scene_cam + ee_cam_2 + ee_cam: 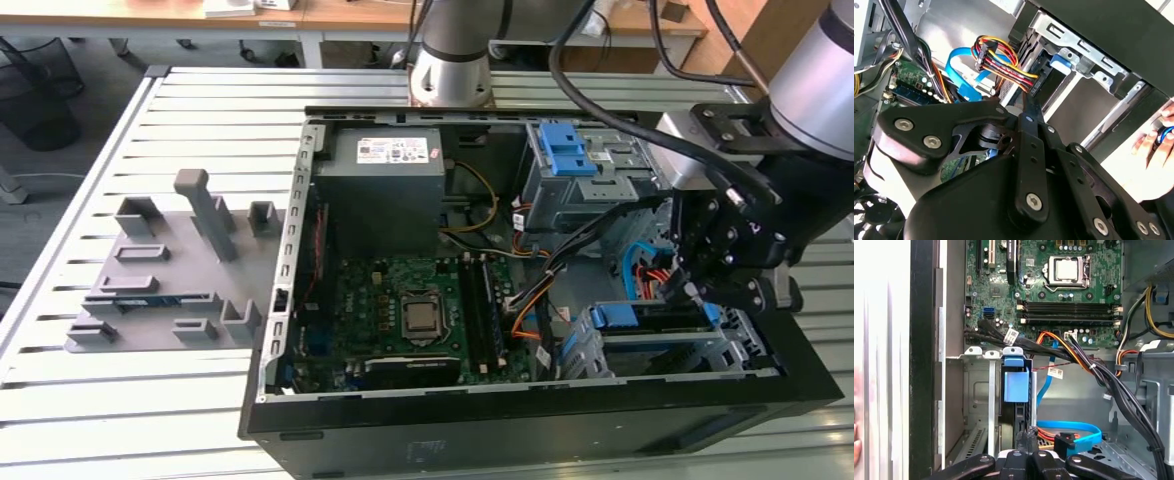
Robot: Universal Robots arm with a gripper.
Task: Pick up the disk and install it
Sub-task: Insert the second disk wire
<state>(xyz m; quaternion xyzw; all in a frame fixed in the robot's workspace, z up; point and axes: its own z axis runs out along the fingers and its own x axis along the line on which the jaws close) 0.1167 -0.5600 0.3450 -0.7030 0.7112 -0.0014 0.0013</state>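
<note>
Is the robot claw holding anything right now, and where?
It cannot be told. The gripper sits at the disk standing in its bay, but its grip is hidden.

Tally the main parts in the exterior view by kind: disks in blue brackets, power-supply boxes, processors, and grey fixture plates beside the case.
Disk in blue bracket: 1
Power-supply box: 1
Processor: 1
Grey fixture plate: 1
Total: 4

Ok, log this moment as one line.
claw: above drive cage, inside case | disk: standing in cage slot, blue bracket showing | cables: beside cage
</note>
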